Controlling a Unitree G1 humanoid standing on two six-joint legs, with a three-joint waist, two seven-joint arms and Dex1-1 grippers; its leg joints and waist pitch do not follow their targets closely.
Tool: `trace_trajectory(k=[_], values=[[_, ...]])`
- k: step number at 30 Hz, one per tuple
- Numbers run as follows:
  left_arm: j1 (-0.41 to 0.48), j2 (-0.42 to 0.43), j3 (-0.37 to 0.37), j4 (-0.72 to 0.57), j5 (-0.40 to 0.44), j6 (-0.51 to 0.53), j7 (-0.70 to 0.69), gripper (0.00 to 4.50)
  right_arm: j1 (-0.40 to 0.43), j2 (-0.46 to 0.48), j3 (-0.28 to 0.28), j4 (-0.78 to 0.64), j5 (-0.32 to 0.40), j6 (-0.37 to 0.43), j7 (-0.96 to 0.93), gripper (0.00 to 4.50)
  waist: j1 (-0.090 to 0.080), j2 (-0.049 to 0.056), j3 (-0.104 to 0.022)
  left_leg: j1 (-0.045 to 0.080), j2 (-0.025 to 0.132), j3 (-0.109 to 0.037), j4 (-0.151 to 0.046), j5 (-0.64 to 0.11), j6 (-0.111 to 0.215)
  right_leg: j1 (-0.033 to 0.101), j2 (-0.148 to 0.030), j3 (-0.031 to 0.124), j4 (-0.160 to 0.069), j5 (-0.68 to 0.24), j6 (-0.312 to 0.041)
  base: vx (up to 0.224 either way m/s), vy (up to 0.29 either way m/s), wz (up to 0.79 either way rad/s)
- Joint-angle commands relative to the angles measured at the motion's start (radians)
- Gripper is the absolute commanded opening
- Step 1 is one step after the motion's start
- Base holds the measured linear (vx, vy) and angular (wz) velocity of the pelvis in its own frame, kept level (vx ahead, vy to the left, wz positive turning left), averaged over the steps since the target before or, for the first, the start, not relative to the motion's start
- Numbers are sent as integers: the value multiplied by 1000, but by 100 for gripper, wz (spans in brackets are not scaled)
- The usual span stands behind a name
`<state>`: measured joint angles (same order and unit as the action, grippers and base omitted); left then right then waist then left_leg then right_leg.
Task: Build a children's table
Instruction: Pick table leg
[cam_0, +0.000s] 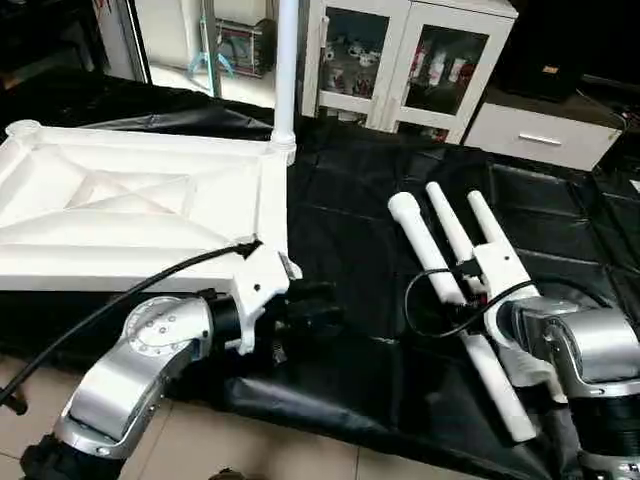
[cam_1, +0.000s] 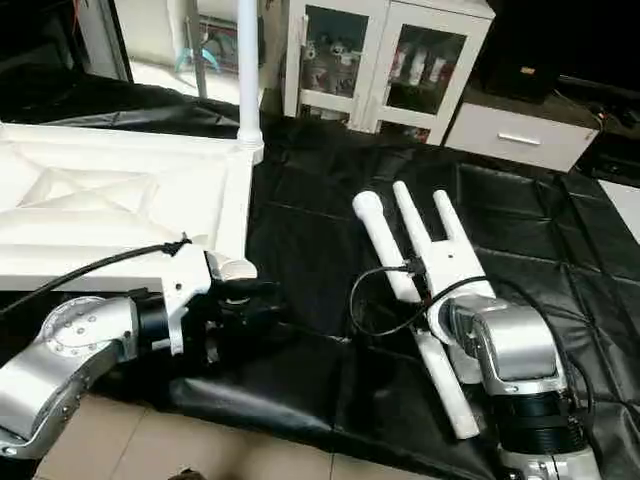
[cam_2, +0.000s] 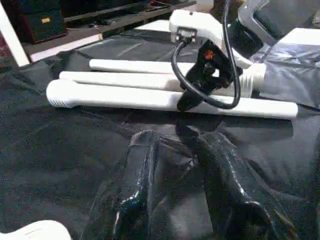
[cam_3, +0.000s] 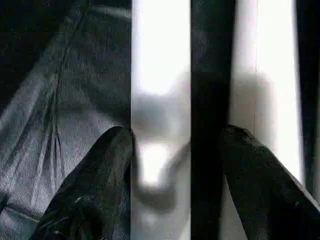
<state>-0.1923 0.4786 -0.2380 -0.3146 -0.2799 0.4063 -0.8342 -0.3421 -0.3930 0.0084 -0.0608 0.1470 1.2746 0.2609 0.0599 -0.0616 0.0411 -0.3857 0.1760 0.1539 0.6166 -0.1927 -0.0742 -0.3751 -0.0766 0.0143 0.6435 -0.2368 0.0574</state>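
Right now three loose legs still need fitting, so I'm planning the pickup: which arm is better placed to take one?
Right. The right gripper hangs open directly over the three loose legs, fingers straddling one. The left gripper sits empty beside the tabletop, apart from them.

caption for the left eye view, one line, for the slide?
Upturned table top with one leg fitted; right gripper open above three loose legs on black sheet; left gripper empty.
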Motion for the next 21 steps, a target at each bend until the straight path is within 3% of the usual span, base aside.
trace_trajectory(k=[1,5,7,8,10,11,12,17,18,19,21], values=[[0,-5,-15,-28,6,2,1,158,19,-16,0,27,8,28,7,271,-1,3,-44,23,31,2,-94,-189,-82,14,-31,13,-81,-98,-151,0,0,0],[-6,-8,-14,-27,3,2,1,158,20,-4,-27,34,21,34,13,222,-2,7,-44,23,31,2,-93,-183,-82,13,-31,13,-80,-89,-153,0,0,0],[-9,-10,-11,-29,-2,4,2,158,15,2,-42,31,29,40,17,210,-3,7,-44,24,31,3,-93,-185,-82,12,-30,13,-80,-89,-154,0,0,0],[-15,-8,-13,-33,-9,13,-1,158,9,1,-52,29,35,47,21,210,-3,2,-45,23,31,4,-92,-183,-80,13,-30,13,-80,-88,-155,0,0,0],[-18,-8,-17,-34,-11,17,-4,158,9,-4,-49,31,36,45,25,186,-1,4,-45,23,32,3,-93,-174,-78,14,-31,13,-79,-82,-156,0,0,0],[-21,-8,-19,-35,-12,19,-5,158,11,-7,-47,34,36,43,29,179,0,7,-45,23,31,3,-93,-173,-79,14,-31,13,-79,-78,-157,0,0,0],[-24,-9,-18,-35,-18,25,-8,158,14,-5,-45,39,37,38,30,173,1,22,-45,23,30,0,-94,-174,-86,13,-31,13,-77,-72,-158,0,0,0],[-33,-8,-16,-34,-37,66,-13,158,25,36,-76,50,55,37,21,148,0,19,-44,25,30,2,-95,-206,-97,12,-30,13,-79,-83,-169,0,0,0],[-37,-16,-12,-31,-42,76,-6,158,25,51,-92,55,65,43,19,147,0,4,-44,23,30,4,-95,-203,-91,13,-30,12,-81,-89,-170,0,0,0],[-40,-22,-9,-29,-46,81,-1,158,24,57,-98,59,69,47,19,147,2,12,-45,25,30,3,-95,-194,-89,13,-32,13,-78,-85,-173,0,0,0],[-41,-24,-6,-29,-48,85,1,158,23,62,-100,61,71,49,18,146,2,12,-44,24,30,3,-96,-187,-90,13,-30,12,-79,-77,-172,0,0,0]])
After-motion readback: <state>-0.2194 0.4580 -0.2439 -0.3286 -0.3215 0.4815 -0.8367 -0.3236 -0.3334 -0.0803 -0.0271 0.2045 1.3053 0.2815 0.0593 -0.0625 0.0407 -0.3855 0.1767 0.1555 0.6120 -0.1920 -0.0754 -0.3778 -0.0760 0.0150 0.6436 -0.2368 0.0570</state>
